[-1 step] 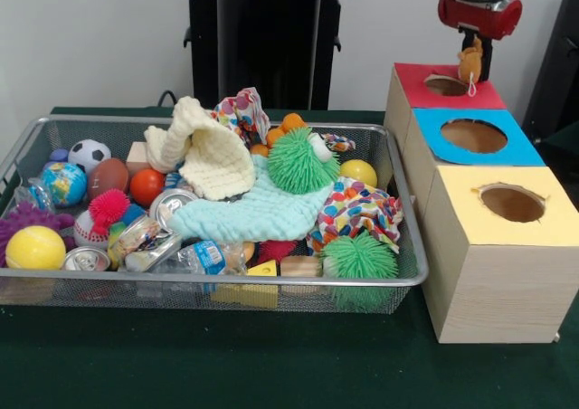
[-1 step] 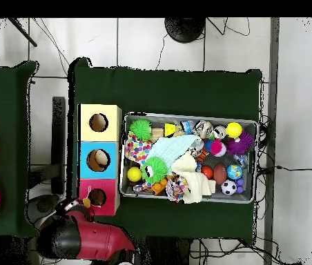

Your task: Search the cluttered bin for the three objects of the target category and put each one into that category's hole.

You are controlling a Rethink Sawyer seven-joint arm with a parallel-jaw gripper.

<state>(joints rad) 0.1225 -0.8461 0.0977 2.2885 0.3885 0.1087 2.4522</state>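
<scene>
Sorting box [image 1: 493,246] — pale wood, three holes in a row, standing just beside the wire bin [image 1: 398,278]. Taken as landmark for all places below.

- Red-topped section [image 1: 421,76]: the end of the box nearest the arm. Its hole [image 1: 445,85] is partly lit, nothing clearly seen inside.
- Blue-topped section [image 1: 520,151]: the middle of the box. In the overhead view its hole [image 2: 98,160] shows something pale inside.
- Yellow-topped section [image 1: 543,230]: the other end of the box, hole dark.
- Gripper [image 1: 470,65]: above the red section, beside its hole, clamped on a small orange plush toy [image 1: 469,61] with a pale loop dangling from it. The toy hangs beside the hole, not yet inside.
- Arm [image 2: 83,238]: red and black, at the red end of the box.

Bin contents, all beside the box's long side:
- Green spiky ball [image 1: 301,160] in the middle, a second one [image 1: 359,257] at the corner by the yellow section.
- Cream cloth [image 1: 210,156] and mint cloth [image 1: 258,212] draped over the heap; a polka-dot cloth [image 1: 357,212] on the side towards the box.
- Far from the box — a soccer ball [image 1: 89,154], a globe ball [image 1: 63,183], a yellow ball [image 1: 34,246], crushed cans [image 1: 136,237].
</scene>
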